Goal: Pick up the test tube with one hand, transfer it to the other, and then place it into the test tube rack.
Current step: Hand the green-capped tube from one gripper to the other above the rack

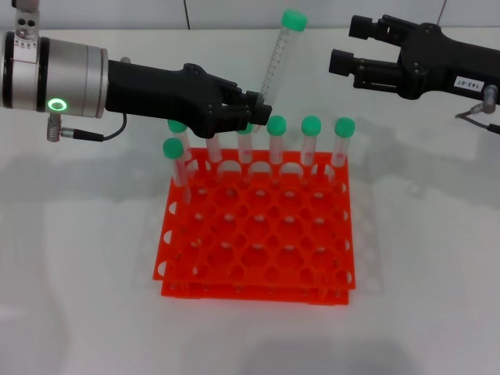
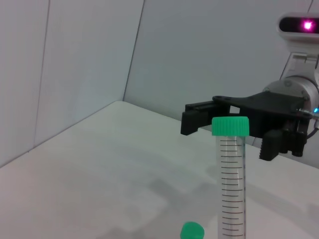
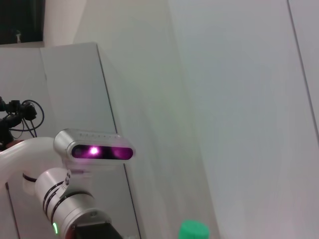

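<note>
While the left claw (image 1: 251,107) hangs over the back edge of the test tube rack (image 1: 258,258), it is closed on the lower end of the test tube (image 1: 278,58), which leans up and to the right with its green screw cap (image 1: 294,19) at the top, clear of the rack. Left wrist view shows the same tube (image 2: 233,184) upright close to the lens, graduation marks visible, green cap (image 2: 230,126) on. The right claw (image 1: 348,47) sits to the right of the tube's cap at about the same height, near but not touching, its two black fingers (image 1: 358,66) spread wide apart and holding nothing; a small white label (image 1: 467,83) is on its body. In the left wrist view that right claw (image 2: 224,130) appears behind the cap, gaping open. Orange-red rack rests on the white desk (image 1: 78,297), two tiers, grid of round holes. Seven other green-capped tubes (image 1: 311,144) stand in the rack along its back row and left side. Left wrist has a green ring light (image 1: 56,104). Right wrist view catches only a green cap (image 3: 193,230) at its edge and the left arm's camera (image 3: 94,150).
</note>
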Tool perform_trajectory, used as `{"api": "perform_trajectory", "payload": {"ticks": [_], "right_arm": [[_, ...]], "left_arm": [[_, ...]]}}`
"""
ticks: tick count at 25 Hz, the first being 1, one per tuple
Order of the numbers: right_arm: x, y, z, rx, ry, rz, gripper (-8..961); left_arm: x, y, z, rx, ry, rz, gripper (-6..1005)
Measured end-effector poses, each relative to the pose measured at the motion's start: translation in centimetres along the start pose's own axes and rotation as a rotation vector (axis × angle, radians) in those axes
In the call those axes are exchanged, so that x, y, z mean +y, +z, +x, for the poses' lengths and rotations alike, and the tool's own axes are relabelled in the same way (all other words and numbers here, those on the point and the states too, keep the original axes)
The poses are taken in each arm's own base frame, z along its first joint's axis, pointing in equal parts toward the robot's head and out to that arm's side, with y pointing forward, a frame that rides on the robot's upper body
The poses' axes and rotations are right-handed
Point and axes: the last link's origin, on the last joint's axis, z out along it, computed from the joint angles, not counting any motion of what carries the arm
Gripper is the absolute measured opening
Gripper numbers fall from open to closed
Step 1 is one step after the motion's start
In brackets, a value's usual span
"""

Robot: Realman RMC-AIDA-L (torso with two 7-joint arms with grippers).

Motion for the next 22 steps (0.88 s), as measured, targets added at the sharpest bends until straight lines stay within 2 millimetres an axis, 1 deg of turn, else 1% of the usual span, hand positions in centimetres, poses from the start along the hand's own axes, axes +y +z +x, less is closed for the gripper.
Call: {"api": "perform_trajectory", "payload": {"ticks": [10, 22], "right_arm": [[0.2, 0.9, -0.8, -0.012, 0.006, -0.033, 824], [0.5, 2.8, -1.2, 0.004, -0.006, -0.067, 825]], "left_arm": [[0.1, 0.0, -0.2, 0.001, -0.003, -0.001, 305], [0.2, 0.2, -0.3, 0.003, -0.002, -0.004, 312]]}}
